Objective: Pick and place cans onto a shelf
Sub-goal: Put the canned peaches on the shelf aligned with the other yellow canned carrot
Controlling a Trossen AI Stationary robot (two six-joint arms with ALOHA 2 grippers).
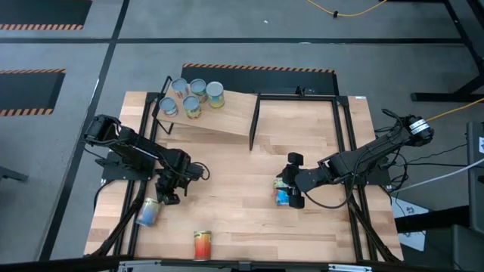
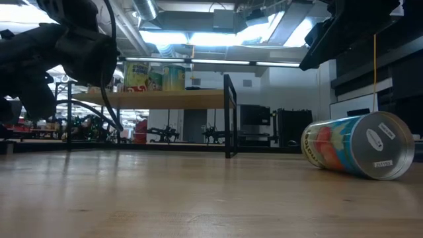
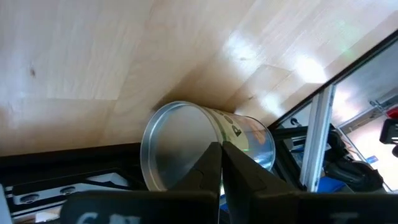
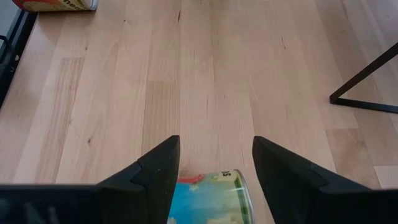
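Note:
Several cans (image 1: pixel 193 97) stand upright at the far left end of the tilted shelf (image 1: pixel 227 113). A yellow-blue can (image 1: pixel 148 211) lies on its side on the table at the near left. My left gripper (image 1: pixel 170 195) is shut just beside it, with its fingertips (image 3: pixel 221 149) in front of the can's silver end (image 3: pixel 180 149). A blue-labelled can (image 2: pixel 360 145) lies on its side on the table right of centre. My right gripper (image 1: pixel 291 181) hovers open above it, and the can (image 4: pixel 208 196) shows below the spread fingers. My left gripper has nothing between its shut fingers. They slant down toward the rim of the can's silver end (image 3: pixel 205 134). I cannot tell whether they touch it.
A red-orange can (image 1: pixel 202 244) lies on its side near the table's front edge. The shelf's black upright divider (image 1: pixel 253 121) and black frame rails (image 1: pixel 344 143) stand along the far and right sides. Bare wood lies between the two grippers.

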